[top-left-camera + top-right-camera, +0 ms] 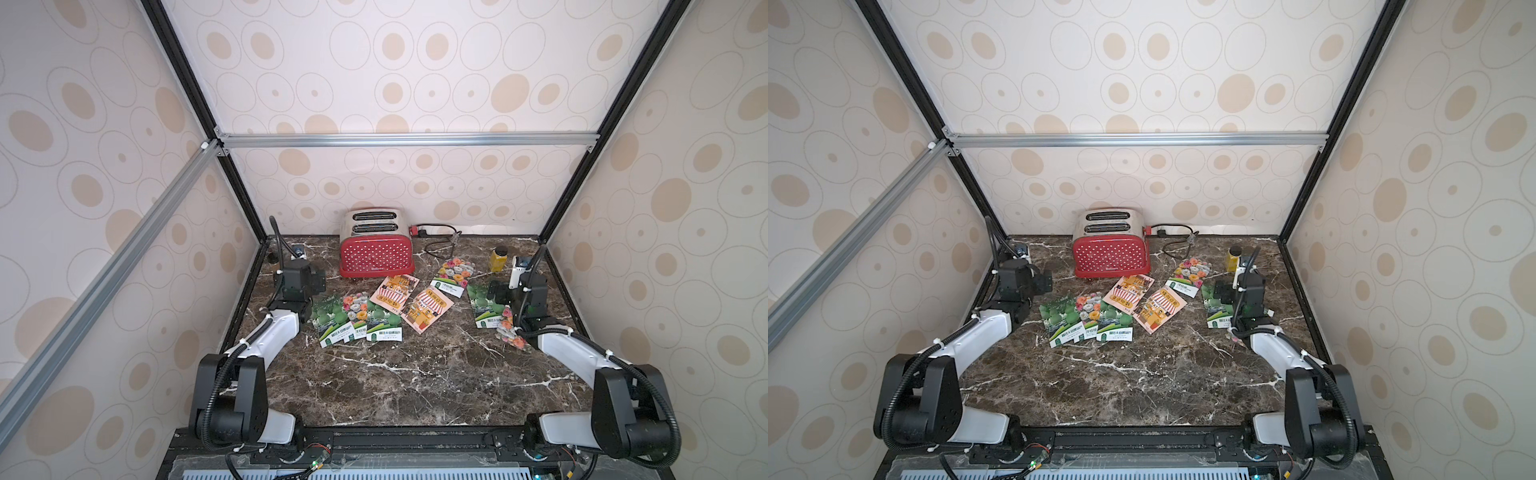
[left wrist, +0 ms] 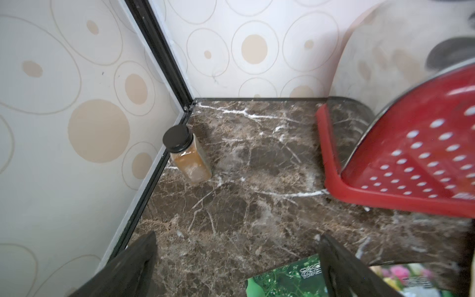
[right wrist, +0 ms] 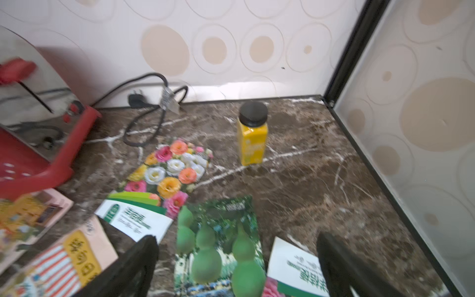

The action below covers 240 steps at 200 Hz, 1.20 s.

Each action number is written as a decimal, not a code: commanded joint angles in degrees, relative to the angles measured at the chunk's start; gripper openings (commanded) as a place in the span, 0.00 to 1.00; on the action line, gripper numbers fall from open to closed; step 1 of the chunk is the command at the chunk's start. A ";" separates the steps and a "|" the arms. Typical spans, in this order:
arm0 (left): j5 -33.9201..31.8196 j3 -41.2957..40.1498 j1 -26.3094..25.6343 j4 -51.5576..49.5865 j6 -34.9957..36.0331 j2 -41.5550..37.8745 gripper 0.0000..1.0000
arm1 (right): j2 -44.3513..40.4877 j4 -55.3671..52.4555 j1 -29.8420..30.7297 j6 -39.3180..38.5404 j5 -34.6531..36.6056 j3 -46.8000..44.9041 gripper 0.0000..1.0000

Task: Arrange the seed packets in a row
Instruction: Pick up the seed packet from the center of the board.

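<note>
Both tools stand wide and empty. My left tool [image 2: 237, 241] hangs at the edge of the left-hand cluster, and my right tool [image 3: 237, 239] stands over a green gourd packet [image 3: 221, 246]. The seed packets [image 1: 395, 307] lie flat and scattered across the middle of the worktop [image 1: 415, 374], in front of the toaster [image 1: 376, 253]. Several overlap and none are in line. I judge them light, thin, floppy and probably slick on the marble. I'd pinch a free corner, best where one packet rides up on another. A capped yellow bottle [image 3: 252, 138] looks full. A capped jar [image 2: 187, 154] seems to hold brown powder.
</note>
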 commanded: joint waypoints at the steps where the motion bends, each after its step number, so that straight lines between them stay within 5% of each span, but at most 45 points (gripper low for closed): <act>1: 4.31 5.44 0.06 -17.28 -6.79 -1.39 0.99 | -0.36 -15.22 1.72 5.83 -12.10 3.77 1.00; 38: 11.43 11.24 0.06 -29.78 -16.13 -1.60 0.99 | 4.83 -21.85 5.92 11.50 -26.65 12.40 1.00; 93: 17.76 7.05 0.05 -31.36 -31.81 -1.05 0.99 | 19.01 -29.65 17.16 13.42 -34.69 28.16 0.96; 188: 15.26 3.53 0.14 -38.31 -33.62 -0.64 0.99 | 39.57 -29.13 28.77 18.00 -40.42 45.33 0.82; 240: 16.82 0.02 0.25 -37.22 -36.90 0.84 0.91 | 46.59 -30.67 32.99 18.14 -41.90 52.93 0.79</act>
